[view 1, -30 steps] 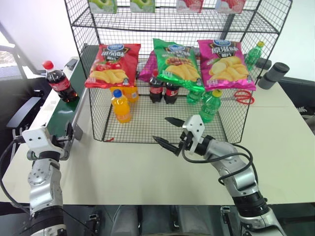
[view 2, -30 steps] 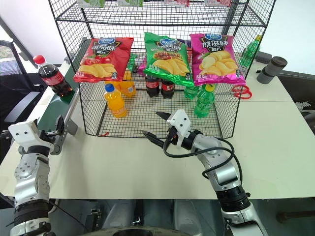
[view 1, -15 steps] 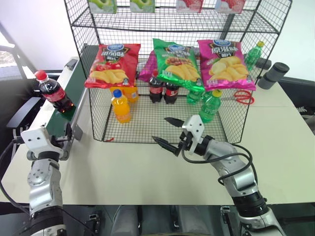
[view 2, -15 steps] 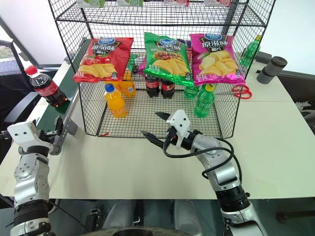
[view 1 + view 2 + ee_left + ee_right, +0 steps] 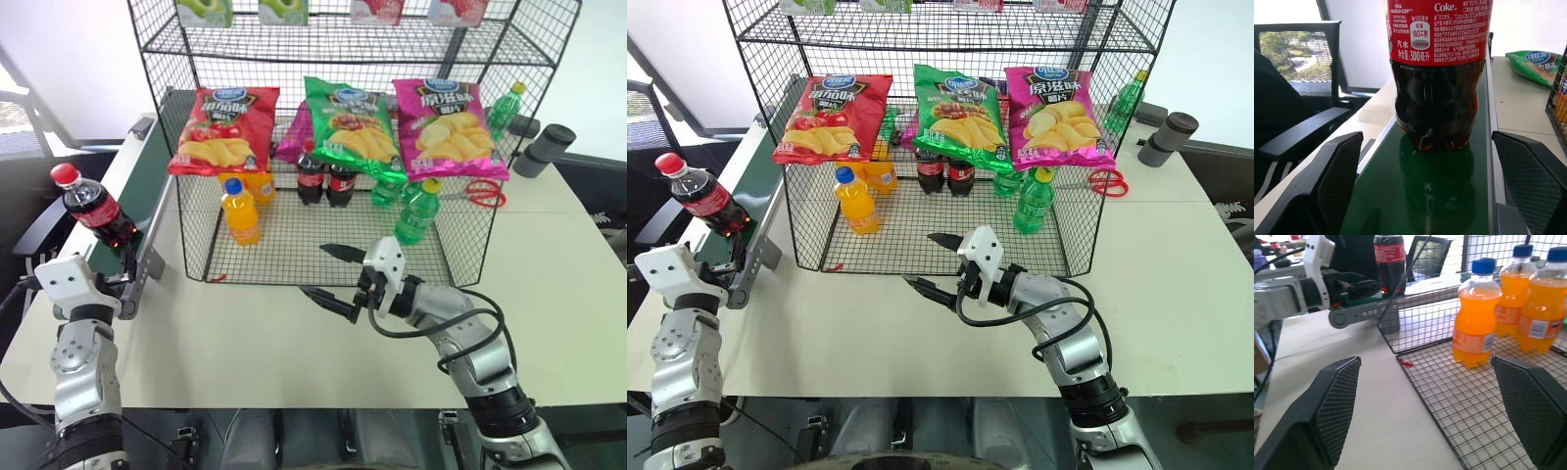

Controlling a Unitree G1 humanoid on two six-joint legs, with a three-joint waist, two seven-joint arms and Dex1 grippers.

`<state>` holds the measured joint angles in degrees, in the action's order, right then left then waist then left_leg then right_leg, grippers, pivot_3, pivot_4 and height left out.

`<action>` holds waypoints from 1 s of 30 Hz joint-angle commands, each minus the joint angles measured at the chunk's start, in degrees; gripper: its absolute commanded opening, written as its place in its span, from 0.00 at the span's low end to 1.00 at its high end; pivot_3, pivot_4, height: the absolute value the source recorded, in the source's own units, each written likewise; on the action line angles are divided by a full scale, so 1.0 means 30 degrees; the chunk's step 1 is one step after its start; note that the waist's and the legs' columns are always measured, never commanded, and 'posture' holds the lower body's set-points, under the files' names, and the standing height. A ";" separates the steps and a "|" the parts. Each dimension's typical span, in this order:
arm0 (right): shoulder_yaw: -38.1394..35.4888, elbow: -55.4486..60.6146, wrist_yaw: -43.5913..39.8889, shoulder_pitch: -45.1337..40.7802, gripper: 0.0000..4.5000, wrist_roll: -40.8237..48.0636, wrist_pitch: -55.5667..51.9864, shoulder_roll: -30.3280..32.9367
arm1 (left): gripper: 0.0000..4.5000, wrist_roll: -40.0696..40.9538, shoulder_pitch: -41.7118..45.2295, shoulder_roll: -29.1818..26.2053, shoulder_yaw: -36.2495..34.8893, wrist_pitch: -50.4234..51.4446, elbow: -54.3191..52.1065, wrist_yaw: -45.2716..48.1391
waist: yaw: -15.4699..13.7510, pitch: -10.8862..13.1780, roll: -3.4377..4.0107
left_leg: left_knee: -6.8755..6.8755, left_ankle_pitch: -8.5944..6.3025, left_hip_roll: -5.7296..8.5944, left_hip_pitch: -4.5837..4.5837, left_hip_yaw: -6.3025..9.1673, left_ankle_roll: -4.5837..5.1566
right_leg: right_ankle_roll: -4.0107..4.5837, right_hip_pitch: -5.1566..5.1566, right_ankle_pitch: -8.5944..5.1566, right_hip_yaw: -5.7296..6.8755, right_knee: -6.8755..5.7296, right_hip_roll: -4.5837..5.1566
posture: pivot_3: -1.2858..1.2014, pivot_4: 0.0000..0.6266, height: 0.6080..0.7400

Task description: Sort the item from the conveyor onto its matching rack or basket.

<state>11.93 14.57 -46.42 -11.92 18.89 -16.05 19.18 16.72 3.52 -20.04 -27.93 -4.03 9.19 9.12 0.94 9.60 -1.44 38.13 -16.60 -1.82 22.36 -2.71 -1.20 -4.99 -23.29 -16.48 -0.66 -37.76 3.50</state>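
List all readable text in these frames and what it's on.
"Coke", "FIFA WORLD CUP", "300毫升", "180千焦", "汽水", "净含量", "OFFICIAL PARTNER": red label of the cola bottle on the conveyor.
"oltise" or similar, partly blurred: green packet on the table.
"原滋味": pink chip bag on the rack.
"番茄味": red chip bag on the rack.
Much of the other bag and bottle print: too small to read.

Dark-brown cola bottle (image 5: 92,208) with red cap and label, dark-green conveyor (image 5: 137,186), black wire rack (image 5: 294,245), orange drink bottles (image 5: 240,211), red, green, pink chip bags (image 5: 343,122)
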 commanded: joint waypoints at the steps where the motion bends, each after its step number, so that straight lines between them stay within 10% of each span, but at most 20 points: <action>1: -0.0033 0.0846 -0.0054 -0.0083 0.99 0.0267 0.0129 0.0054 | 1.00 -0.0001 -0.0132 -0.0278 -0.0390 -0.0328 -0.0332 -0.0127 | -0.0016 0.0000 0.0000 | 0.0000 0.0000 0.0000 0.0000 -0.0001 0.0000 | 0.0001 0.0000 0.0000 0.0000 0.0000 0.0002 | 0.52 0.24 1.00; 16: 0.0099 0.0875 -0.0077 -0.0020 0.99 0.0234 -0.0036 0.0108 | 1.00 0.0094 0.0017 -0.0423 -0.0291 -0.0433 -0.0437 0.0034 | -0.0010 0.0000 0.0000 | -0.0013 -0.0002 0.0000 0.0005 0.0001 -0.0003 | 0.0007 -0.0009 -0.0002 0.0000 0.0018 0.0021 | 0.52 0.24 1.00; 21: 0.0135 0.0812 -0.0095 -0.0067 1.00 0.0216 -0.0042 0.0090 | 0.66 0.0051 -0.0008 -0.0468 -0.0380 -0.0477 -0.0506 -0.0027 | -0.0044 0.0000 0.0000 | -0.0017 -0.0002 0.0000 0.0009 0.0002 -0.0003 | 0.0008 -0.0009 -0.0002 0.0002 0.0027 0.0028 | 0.52 0.24 1.00; 30: -0.0089 0.1100 -0.0087 -0.0504 1.00 0.0337 -0.0185 0.0275 | 0.66 0.1441 -0.0117 -0.1598 -0.0725 0.0108 -0.3215 0.1433 | -0.0004 0.0008 -0.0016 | -0.0035 -0.0003 -0.0002 0.0037 0.0007 -0.0006 | 0.0011 -0.0031 -0.0002 0.0005 0.0052 0.0036 | 0.52 0.24 1.00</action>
<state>12.61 14.58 -46.48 -12.25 18.87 -16.66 19.67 18.40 2.38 -21.95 -28.01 -3.03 6.41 11.34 0.93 9.62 -1.49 38.02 -16.61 -1.83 22.51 -2.68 -1.21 -4.95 -23.40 -16.48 -0.64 -37.60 3.60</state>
